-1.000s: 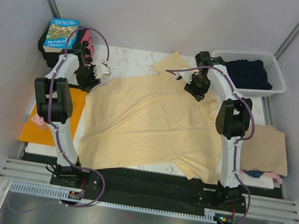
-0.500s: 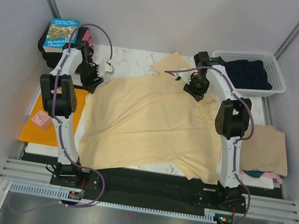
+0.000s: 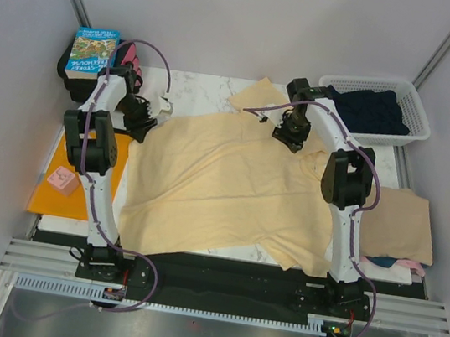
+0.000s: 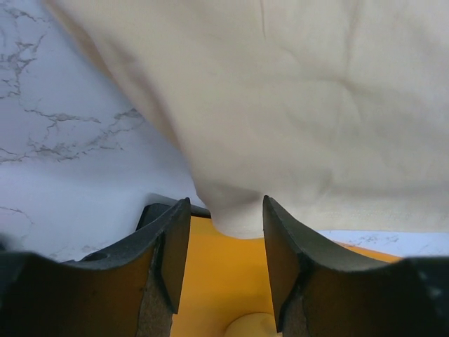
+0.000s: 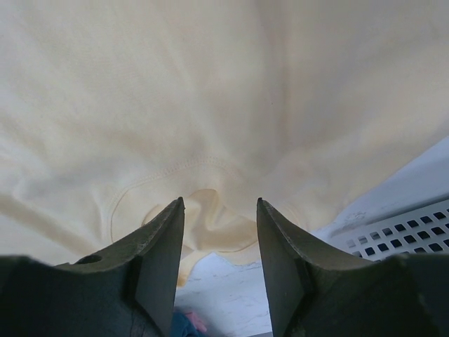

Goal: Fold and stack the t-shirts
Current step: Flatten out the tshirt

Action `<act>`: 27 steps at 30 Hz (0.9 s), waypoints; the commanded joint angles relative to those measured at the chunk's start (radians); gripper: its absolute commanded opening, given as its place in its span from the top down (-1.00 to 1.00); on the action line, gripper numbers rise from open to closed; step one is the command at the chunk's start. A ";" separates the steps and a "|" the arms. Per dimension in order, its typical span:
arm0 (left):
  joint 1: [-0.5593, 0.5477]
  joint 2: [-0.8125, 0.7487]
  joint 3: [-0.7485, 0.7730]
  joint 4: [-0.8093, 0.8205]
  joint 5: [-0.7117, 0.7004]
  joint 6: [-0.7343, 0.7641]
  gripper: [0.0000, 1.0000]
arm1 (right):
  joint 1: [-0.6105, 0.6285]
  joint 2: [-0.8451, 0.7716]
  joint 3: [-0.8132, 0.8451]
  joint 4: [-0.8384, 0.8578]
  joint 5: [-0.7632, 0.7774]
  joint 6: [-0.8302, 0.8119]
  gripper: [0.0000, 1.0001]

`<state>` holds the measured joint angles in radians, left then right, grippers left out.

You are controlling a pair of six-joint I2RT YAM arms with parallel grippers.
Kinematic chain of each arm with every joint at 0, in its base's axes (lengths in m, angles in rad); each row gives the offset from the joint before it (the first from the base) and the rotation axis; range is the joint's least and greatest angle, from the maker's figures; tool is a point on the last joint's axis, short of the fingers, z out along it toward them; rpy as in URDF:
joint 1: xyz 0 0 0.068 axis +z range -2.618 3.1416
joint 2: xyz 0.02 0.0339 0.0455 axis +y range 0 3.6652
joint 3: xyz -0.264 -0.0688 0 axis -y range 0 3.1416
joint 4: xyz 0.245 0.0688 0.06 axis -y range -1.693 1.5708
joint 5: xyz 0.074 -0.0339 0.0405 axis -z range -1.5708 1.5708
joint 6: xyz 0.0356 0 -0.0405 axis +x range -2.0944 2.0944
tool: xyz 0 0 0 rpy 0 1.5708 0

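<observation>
The large pale yellow t-shirt [image 3: 222, 185] lies spread over the marble table. My left gripper [image 3: 144, 116] is open at its left edge; in the left wrist view [image 4: 224, 203] a hanging cloth corner [image 4: 235, 214] sits between the parted fingers, not pinched. My right gripper [image 3: 290, 132] is open over the far part of the shirt; in the right wrist view [image 5: 219, 203] the rumpled collar [image 5: 214, 225] lies between the parted fingers. A dark navy shirt [image 3: 375, 109] is in the basket. A tan shirt [image 3: 399, 224] lies at the right, with pink cloth [image 3: 409, 266] under its near edge.
A white basket [image 3: 417, 129] stands at the back right and shows in the right wrist view [image 5: 400, 228]. A flat orange sheet [image 3: 64, 195] lies left of the table, a small pink object [image 3: 62, 180] on it. A book [image 3: 92, 51] rests on a black bag at the back left.
The left arm has swung a little toward the back and its gripper has shifted slightly right onto the shirt's edge. The right gripper has shifted slightly left. The shirt lies as before.
</observation>
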<state>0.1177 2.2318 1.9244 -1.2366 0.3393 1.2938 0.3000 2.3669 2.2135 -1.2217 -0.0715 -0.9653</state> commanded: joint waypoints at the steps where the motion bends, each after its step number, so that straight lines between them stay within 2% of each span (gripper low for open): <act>1: -0.007 0.011 0.005 0.051 0.013 -0.021 -0.03 | 0.007 0.003 0.032 0.011 -0.005 -0.010 -0.05; 4: -0.012 0.014 0.004 0.062 0.010 -0.028 0.09 | 0.007 0.002 0.032 0.013 -0.008 -0.007 -0.03; 6: -0.018 0.009 -0.001 0.071 0.007 -0.037 0.43 | 0.007 0.000 0.031 0.014 -0.010 -0.004 0.00; 7: -0.023 0.005 -0.007 0.080 0.004 -0.042 0.76 | 0.005 -0.001 0.028 0.017 -0.010 -0.003 0.01; 8: -0.027 -0.001 -0.019 0.088 0.001 -0.047 0.95 | 0.007 -0.003 0.023 0.019 -0.010 -0.003 0.03; 12: -0.035 -0.037 -0.064 0.146 -0.025 -0.065 0.96 | 0.005 -0.008 0.009 0.030 -0.011 0.002 0.07; 15: -0.046 -0.093 -0.122 0.250 -0.074 -0.109 0.96 | 0.007 -0.009 0.009 0.040 -0.011 0.010 0.09; 18: -0.075 -0.205 -0.234 0.445 -0.149 -0.159 0.96 | 0.007 -0.008 0.006 0.048 -0.011 0.014 0.10; 19: -0.096 -0.242 -0.270 0.573 -0.178 -0.178 0.96 | 0.007 -0.005 0.003 0.051 -0.013 0.016 0.11; 21: -0.110 -0.332 -0.370 0.681 -0.254 -0.185 0.96 | 0.007 -0.001 0.002 0.053 -0.014 0.020 0.12; 23: -0.171 -0.398 -0.444 0.811 -0.298 -0.182 0.96 | 0.008 0.005 0.005 0.056 -0.017 0.025 0.12; 27: -0.223 -0.432 -0.495 0.925 -0.411 -0.185 0.96 | 0.014 0.014 0.015 0.062 -0.024 0.025 0.12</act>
<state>-0.0597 1.8660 1.4666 -0.5705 0.0692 1.1519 0.3038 2.3672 2.2131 -1.1774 -0.0734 -0.9497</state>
